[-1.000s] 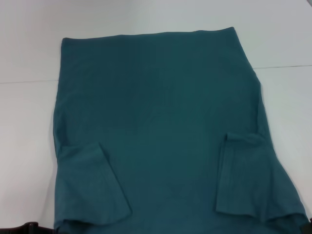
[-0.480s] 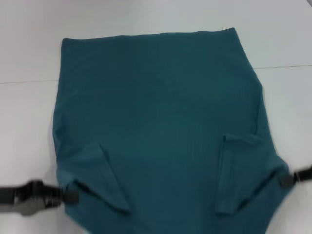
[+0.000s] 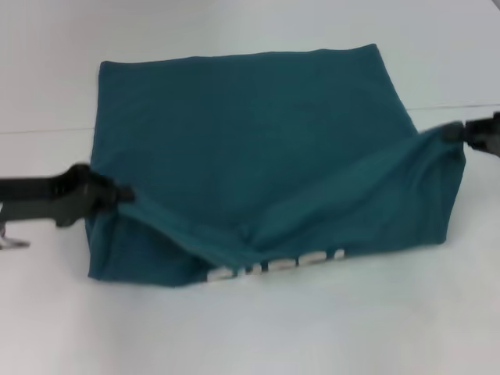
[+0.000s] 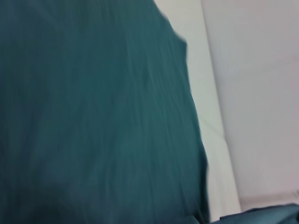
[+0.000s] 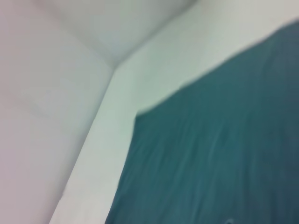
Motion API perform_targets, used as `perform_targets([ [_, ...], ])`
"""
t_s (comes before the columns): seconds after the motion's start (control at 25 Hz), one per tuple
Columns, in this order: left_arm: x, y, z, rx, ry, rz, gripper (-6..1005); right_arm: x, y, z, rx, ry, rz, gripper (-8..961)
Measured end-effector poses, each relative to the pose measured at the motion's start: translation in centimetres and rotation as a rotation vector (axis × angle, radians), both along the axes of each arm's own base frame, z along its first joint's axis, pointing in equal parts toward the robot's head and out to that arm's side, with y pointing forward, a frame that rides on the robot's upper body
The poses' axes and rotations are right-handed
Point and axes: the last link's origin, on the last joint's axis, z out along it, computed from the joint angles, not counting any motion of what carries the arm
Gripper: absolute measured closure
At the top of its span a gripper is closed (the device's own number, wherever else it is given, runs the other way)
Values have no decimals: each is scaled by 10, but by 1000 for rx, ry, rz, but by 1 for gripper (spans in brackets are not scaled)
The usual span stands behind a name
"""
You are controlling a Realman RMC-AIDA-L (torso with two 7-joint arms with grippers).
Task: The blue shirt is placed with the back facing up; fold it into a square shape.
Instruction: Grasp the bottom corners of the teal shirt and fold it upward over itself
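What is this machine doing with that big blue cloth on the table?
It is folding a blue shirt that lies on a white table. The left claw and the right claw each pinch one side of the near end and hold it lifted over the rest of the shirt. The raised part sags in the middle, and white lettering shows on its underside.

Near edge of the blue shirt (image 3: 258, 156) now lifted farther back by both grippers, lettering (image 3: 273, 266) exposed
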Motion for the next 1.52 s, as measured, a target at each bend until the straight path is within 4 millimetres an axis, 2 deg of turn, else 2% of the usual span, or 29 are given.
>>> perform_targets([
  [0.08, 3, 15, -2, 44, 29, 16, 978, 4, 13, -8, 61, -14, -46, 892],
  [0.2, 8, 36, -11, 103, 109, 29, 979, 3, 30, -30, 80, -81, -69, 892],
  [0.36, 6, 48, -28, 145, 233, 37, 979, -2, 46, -65, 49, -238, -77, 891],
  [0.48, 3, 50, -38, 155, 309, 30, 979, -5, 53, -76, 36, -318, -70, 891],
  [0.8, 4, 53, -39, 161, 377, -11, 978, -11, 65, -72, 50, -379, -81, 890],
  [1.24, 27, 78, -19, 220, 409, -46, 979, -44, 97, -47, 159, -373, -57, 891],
  [1.4, 32, 88, -16, 254, 452, -56, 978, -45, 104, -45, 201, -387, -77, 890],
  [1.52, 32, 90, -21, 257, 492, -66, 978, -41, 107, -52, 208, -413, -98, 889],
])
